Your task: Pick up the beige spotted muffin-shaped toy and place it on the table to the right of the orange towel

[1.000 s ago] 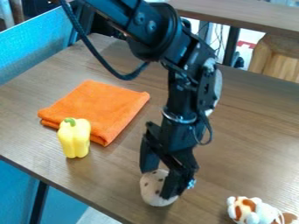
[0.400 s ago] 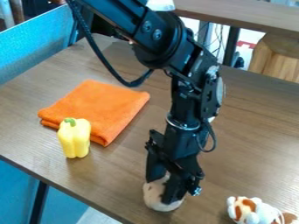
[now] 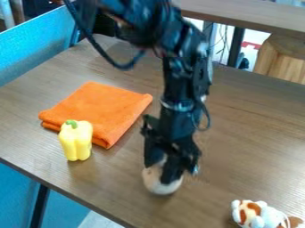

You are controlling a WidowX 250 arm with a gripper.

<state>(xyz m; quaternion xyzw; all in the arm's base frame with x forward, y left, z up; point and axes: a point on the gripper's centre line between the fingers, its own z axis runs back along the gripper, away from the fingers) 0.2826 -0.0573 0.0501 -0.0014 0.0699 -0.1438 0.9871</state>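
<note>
The black gripper (image 3: 159,171) hangs down over the front middle of the table, its fingers closed around a pale, rounded object (image 3: 156,186). That object is cream-white; its upper part is partly hidden between the fingers, and I cannot tell if its underside touches the table. Left of the gripper, a yellow bell pepper (image 3: 76,141) with a green stem stands upright. An orange folded cloth (image 3: 101,109) lies behind the pepper, close to it. At the lower right is a white and orange-brown plush toy (image 3: 259,214).
The brown wooden table (image 3: 250,133) has its front edge running diagonally from the left side to the bottom, close to the held object. A blue panel (image 3: 35,49) borders the far left. Another wooden surface (image 3: 250,15) stands behind.
Gripper and pale object first shifted slightly right and toward the front edge, then back toward the rear and left together. Pepper, cloth and plush toy have stayed put.
</note>
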